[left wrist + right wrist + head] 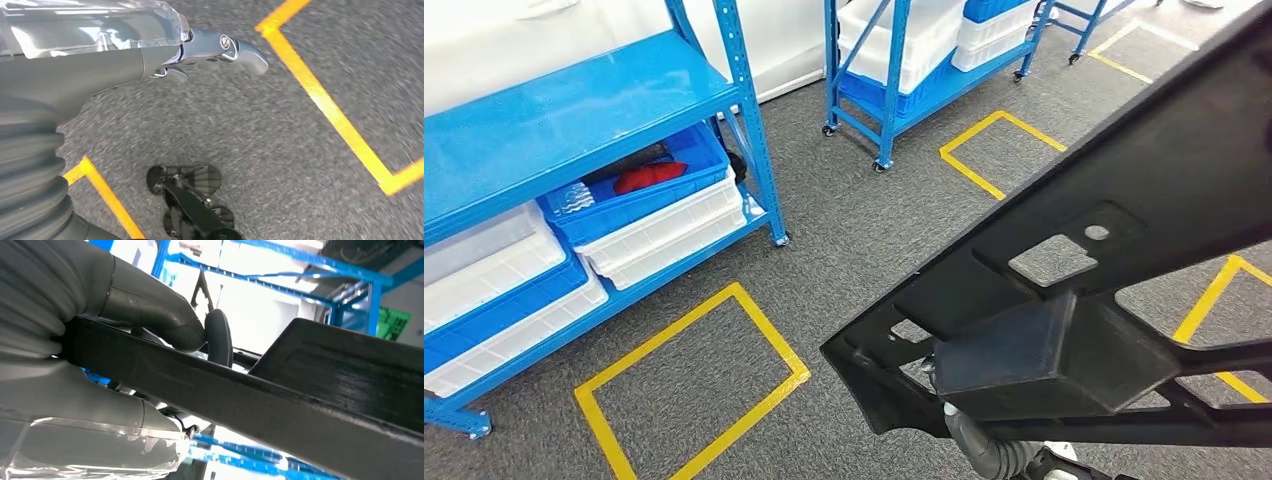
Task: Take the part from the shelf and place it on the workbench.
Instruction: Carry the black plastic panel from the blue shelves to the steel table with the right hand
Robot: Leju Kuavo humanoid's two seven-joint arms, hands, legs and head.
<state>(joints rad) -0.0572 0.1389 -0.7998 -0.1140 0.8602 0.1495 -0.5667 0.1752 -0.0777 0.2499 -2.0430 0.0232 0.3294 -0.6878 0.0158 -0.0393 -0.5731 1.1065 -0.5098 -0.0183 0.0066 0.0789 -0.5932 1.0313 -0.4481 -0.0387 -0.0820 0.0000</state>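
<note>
One black plastic frame part (1064, 300), filling the head view's lower right, is clamped by the right hand (150, 335); left hand (210, 52) hangs empty, loosely uncurled. Carry level, steady.

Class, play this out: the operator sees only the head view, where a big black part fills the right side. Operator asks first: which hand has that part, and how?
Observer: The right hand grips the black part; its thumb lies over one bar of it.
Operator: And the left hand?
Observer: The left hand holds nothing; it hangs over grey carpet.
Operator: Anything near it?
Observer: Yellow floor tape runs across the carpet beneath it.
</note>
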